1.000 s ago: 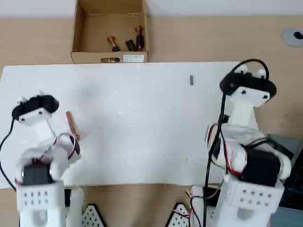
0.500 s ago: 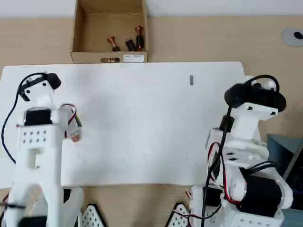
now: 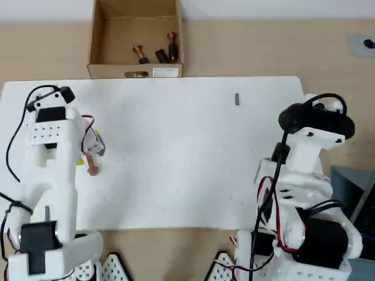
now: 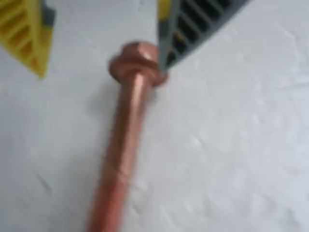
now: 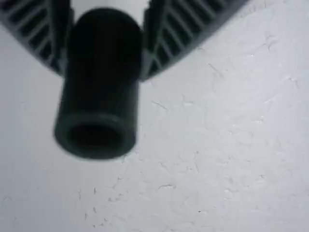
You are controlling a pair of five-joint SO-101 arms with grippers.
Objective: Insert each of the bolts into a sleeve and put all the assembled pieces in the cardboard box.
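Left wrist view gives us a smooth copper bolt [image 4: 123, 145] with a rounded flanged head, lying on the matte white sheet [image 4: 231, 145]. The left hand [image 4: 101, 65] is spread around the head, its ribbed grey finger [image 4: 193, 24] touching it. The right hand [image 5: 104, 43] pinches a black tubular sleeve [image 5: 99, 96], hollow end showing. From above, we see the bolt at 9 o'clock on the sheet. The cardboard box [image 3: 96, 41] sits at 11 o'clock on the desk [image 3: 263, 47], holding assembled pieces [image 3: 155, 54].

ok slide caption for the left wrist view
Open left gripper straddling the flanged head of a copper-coloured metal bolt lying on a white sheet
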